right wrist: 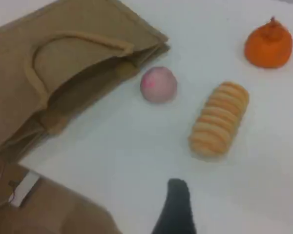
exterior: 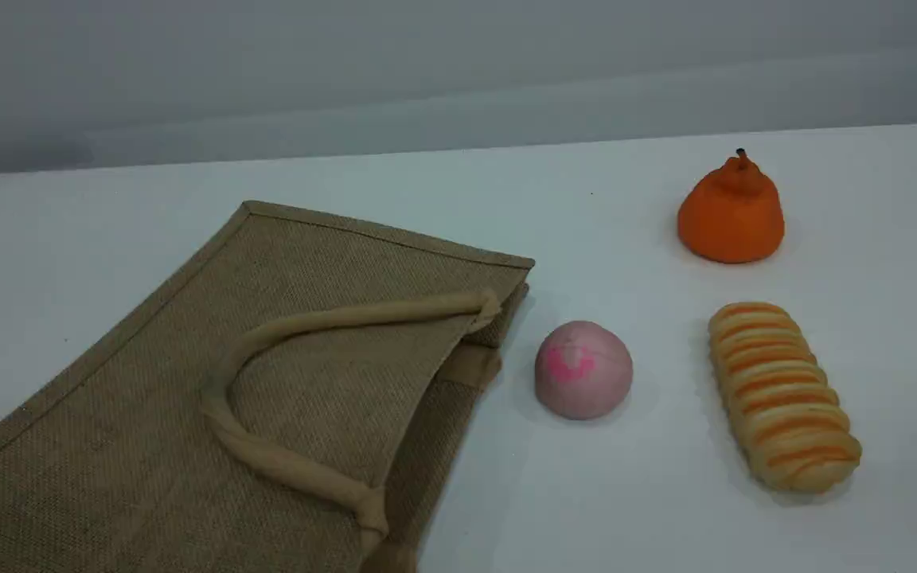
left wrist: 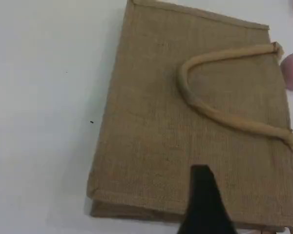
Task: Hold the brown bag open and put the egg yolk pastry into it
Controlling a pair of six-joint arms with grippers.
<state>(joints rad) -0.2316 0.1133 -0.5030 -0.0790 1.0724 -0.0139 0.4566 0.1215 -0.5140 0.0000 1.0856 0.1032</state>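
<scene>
white table (exterior: 864, 183) carries flat brown bag (exterior: 188, 382), pink bun (exterior: 583, 369) beside it; both arms' fingers wide, empty.

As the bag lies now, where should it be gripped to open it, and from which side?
The top handle, from above: the bag lies flat, mouth toward the pink bun, and the loop rests loose on the upper panel, so lifting it should part the mouth.

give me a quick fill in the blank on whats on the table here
1. The brown bag lies ____ on the table.
2. The round bun beside the bag's mouth has a ____ swirl.
3. The striped loaf lies on the ____ side of the round bun in the scene view.

Missing words: flat; pink; right
</scene>
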